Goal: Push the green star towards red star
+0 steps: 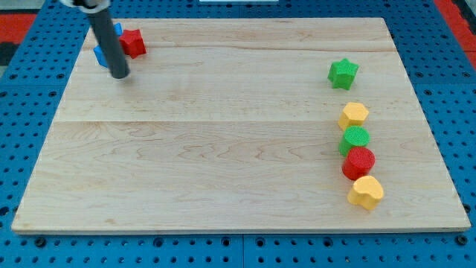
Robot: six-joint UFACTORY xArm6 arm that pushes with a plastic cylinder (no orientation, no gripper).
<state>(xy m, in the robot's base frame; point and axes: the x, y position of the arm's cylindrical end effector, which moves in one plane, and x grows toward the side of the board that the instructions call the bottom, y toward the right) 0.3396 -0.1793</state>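
Note:
The green star (343, 73) lies near the view's right, toward the top of the wooden board (223, 149). The red star (133, 42) lies at the view's top left, touching a blue block (102, 53) that is partly hidden behind my rod. My tip (120, 74) rests on the board just below the blue block and the red star, far to the left of the green star.
A column of blocks stands at the view's right below the green star: a yellow block (355, 115), a green round block (355, 138), a red round block (359, 161) and a yellow block (366, 192). A blue pegboard (446, 89) surrounds the board.

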